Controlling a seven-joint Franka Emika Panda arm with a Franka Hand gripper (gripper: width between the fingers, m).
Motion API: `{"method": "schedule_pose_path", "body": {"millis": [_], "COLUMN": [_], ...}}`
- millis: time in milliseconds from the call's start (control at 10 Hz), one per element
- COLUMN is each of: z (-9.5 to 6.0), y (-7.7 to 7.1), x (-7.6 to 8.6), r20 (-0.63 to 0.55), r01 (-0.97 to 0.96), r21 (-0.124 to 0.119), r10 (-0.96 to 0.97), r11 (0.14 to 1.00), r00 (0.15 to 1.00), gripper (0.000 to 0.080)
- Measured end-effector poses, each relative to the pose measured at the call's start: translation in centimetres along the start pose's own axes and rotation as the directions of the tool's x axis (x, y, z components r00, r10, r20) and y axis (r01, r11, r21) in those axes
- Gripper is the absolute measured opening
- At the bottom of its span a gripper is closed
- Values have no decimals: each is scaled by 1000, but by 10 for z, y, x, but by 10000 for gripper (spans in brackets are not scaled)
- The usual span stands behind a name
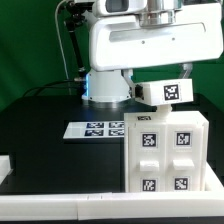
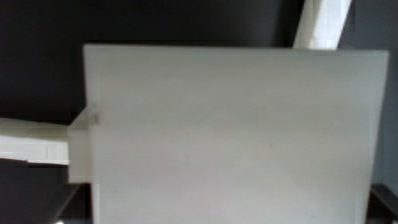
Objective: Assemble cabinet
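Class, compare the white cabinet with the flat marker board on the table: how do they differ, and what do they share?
The cabinet is a bulky box standing upright; the marker board is a thin sheet lying flat. The cabinet's tags are spread across its front face; the marker board's sit in a tight cluster. Both are white with black-and-white square tags.

Black table (image 1: 40, 120), with a green backdrop (image 1: 30, 40) behind it. Flat on the table near its middle, the marker board (image 1: 98, 128): thin, white, printed with square black-and-white tags, its end toward the exterior view's right hidden. Along the near edge, a pale ledge (image 1: 60, 208); at the exterior view's left, a small white block (image 1: 5, 168), cut off by the frame.
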State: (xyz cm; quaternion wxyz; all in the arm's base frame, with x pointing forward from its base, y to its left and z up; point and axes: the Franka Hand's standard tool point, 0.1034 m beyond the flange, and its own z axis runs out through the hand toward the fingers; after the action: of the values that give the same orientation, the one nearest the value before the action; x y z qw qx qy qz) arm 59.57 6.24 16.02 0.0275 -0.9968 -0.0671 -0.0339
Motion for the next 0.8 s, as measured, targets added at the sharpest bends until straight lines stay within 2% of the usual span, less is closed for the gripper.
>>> {"method": "schedule_pose_path", "body": {"millis": [500, 800], "z": [-5, -1], "y": [-5, -5], "x": [8, 6], "r20": [30, 32], "r01": [8, 20], "r21": [6, 7], "r10": [-8, -20], "r11": [1000, 1000], "r00": [1000, 999], "gripper": [566, 566]}}
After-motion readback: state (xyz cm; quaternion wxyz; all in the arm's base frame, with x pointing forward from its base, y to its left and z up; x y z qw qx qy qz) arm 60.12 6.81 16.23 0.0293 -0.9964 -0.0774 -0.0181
